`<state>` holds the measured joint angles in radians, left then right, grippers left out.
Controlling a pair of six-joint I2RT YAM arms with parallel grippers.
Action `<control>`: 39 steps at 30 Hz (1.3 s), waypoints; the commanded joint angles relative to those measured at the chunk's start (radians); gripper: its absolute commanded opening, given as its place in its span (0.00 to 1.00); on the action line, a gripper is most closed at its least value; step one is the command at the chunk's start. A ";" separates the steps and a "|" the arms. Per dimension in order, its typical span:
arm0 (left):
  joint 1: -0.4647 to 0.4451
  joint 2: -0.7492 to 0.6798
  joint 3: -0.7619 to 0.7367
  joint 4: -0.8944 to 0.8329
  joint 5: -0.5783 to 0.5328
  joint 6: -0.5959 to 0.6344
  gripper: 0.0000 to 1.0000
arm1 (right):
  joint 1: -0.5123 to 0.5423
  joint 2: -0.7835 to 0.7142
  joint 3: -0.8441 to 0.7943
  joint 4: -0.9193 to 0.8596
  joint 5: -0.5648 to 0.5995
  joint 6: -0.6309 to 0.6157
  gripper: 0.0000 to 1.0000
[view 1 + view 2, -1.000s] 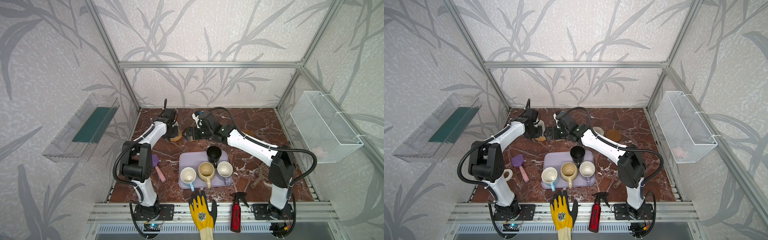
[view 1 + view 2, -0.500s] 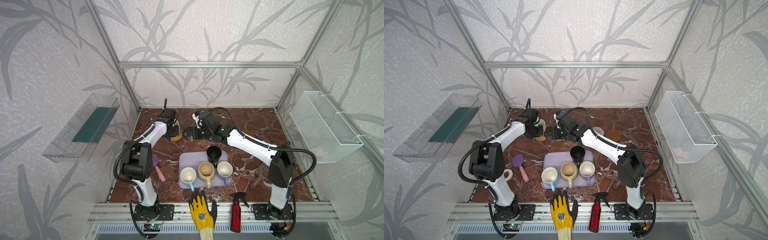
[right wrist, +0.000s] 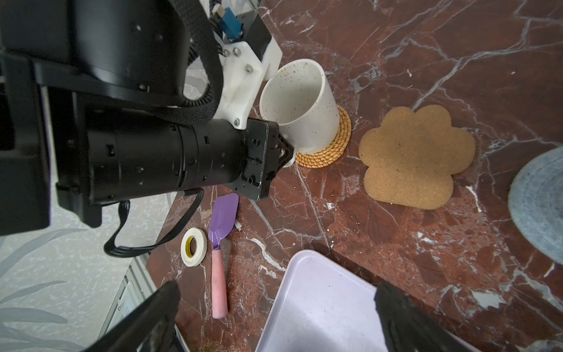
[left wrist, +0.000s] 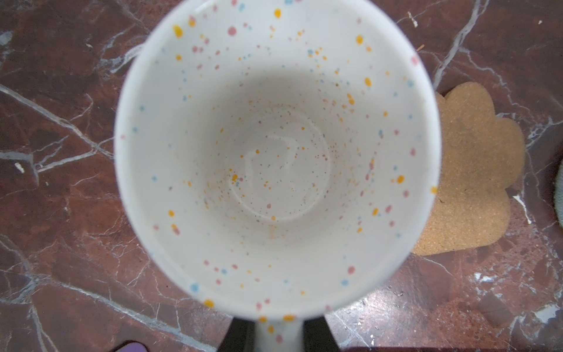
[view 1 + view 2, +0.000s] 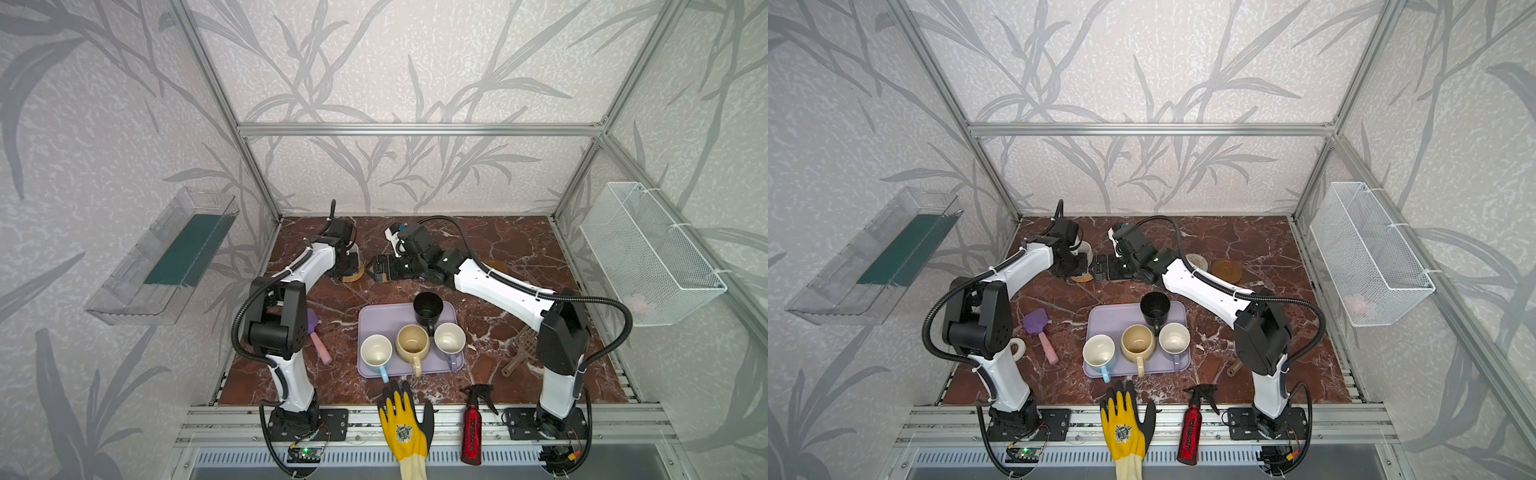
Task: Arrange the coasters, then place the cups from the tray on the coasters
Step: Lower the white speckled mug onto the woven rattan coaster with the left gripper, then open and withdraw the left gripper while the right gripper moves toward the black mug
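Left hand (image 3: 285, 154) clamped on the handle of the white speckled mug (image 3: 300, 106), which looks seated on the orange rattan coaster (image 3: 330, 151), far left of the table (image 3: 396, 259). Placing step, I judge. Next: let go and lift clear without tipping it. Right hand (image 5: 380, 269) wide open, empty, beyond the tray (image 5: 376, 322); four mugs (image 5: 413, 340) stand there. Paw coaster (image 3: 417, 158) alongside is bare.

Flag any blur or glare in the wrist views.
Left wrist view: the speckled mug has a soft near rim and a faint glare arc on its floor; the paw coaster is sharp. Right wrist view: the right end effector is a dark blur at the frame's edge; the rattan coaster is crisp.
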<state>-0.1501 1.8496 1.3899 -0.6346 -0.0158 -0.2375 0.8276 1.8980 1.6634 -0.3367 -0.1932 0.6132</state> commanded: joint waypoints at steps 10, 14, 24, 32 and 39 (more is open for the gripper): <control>0.004 -0.046 -0.031 0.018 0.006 0.002 0.16 | -0.004 -0.011 -0.025 0.027 -0.014 0.011 0.99; 0.002 -0.058 -0.031 0.002 0.007 0.006 0.40 | -0.005 -0.019 -0.026 0.026 -0.014 0.013 0.99; 0.002 -0.203 -0.019 -0.073 -0.008 -0.053 0.84 | -0.004 -0.083 -0.048 -0.025 0.000 0.006 0.99; 0.004 -0.380 -0.055 -0.129 0.123 -0.130 0.99 | -0.004 -0.214 -0.133 -0.078 0.011 -0.005 0.99; 0.004 -0.537 -0.143 -0.140 0.401 -0.215 0.99 | -0.004 -0.360 -0.246 -0.172 0.048 -0.050 0.99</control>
<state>-0.1493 1.3647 1.2781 -0.7391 0.2211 -0.3992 0.8272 1.6012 1.4532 -0.4393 -0.1772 0.5907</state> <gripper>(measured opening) 0.994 0.991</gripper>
